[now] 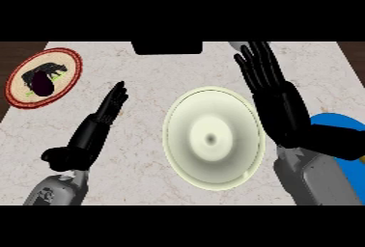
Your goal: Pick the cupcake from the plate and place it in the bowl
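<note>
An eggplant [41,81] sits on the plate [64,65] with the red rim. It is a dark lump with bits of green by it. The plate is far off to the upper left of the big pale dish [189,120], near the counter's far left corner.

The pale dish is round, dips down in the middle, and has nothing in it. It sits in the middle of the counter [143,72].

The left hand [92,132] is to the left of the pale dish, between it and the plate, and touches neither. Its fingers are straight and pressed together, pointing away, and the thumb sticks out to the side. It holds nothing.

The right hand [279,108] is right at the pale dish's right rim. I cannot tell if it touches the rim. Its fingers are straight and a little spread, pointing away, and it holds nothing too.

A blue thing [335,135] lies to the right of the pale dish, partly hidden behind the right arm.

The counter is light stone with thin brown veins. A dark box [167,47] sits at its far edge, straight behind the pale dish. Dark brown wood [353,48] shows past the far corners.
</note>
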Motion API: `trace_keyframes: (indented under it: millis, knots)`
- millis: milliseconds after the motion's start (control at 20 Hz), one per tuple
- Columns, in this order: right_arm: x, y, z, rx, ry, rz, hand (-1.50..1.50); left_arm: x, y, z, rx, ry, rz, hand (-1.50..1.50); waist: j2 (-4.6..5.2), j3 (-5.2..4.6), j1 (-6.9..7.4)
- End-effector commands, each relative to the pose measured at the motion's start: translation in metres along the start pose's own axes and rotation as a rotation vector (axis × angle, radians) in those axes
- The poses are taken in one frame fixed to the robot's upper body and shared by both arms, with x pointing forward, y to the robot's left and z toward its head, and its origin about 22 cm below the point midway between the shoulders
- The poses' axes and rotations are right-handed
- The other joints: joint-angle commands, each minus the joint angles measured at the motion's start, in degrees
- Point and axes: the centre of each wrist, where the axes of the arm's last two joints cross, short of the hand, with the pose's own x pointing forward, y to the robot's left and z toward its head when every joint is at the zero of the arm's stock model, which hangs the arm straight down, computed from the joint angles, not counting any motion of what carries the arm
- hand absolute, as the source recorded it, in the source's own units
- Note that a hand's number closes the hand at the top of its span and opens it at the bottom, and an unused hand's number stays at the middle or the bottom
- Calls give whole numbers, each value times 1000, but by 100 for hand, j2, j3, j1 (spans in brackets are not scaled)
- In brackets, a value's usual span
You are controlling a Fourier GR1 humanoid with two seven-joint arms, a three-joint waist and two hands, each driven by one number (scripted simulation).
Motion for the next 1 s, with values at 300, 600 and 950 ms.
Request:
trace_keyframes:
  millis: [300, 600, 950]
  knots:
    - [-1, -180, 127, -658, 440, 839, 150, -10, 13, 13, 36, 96, -24, 0, 224, -336, -836]
    - [-10, -201, 172, -1050, 416, 838, -150, -6, -11, 8, -71, 133, 18, 0, -21, -139, -86]
    - [36, -227, 151, -855, 794, 1147, -150, -11, 7, 6, -95, 134, 16, 0, -14, -171, 25]
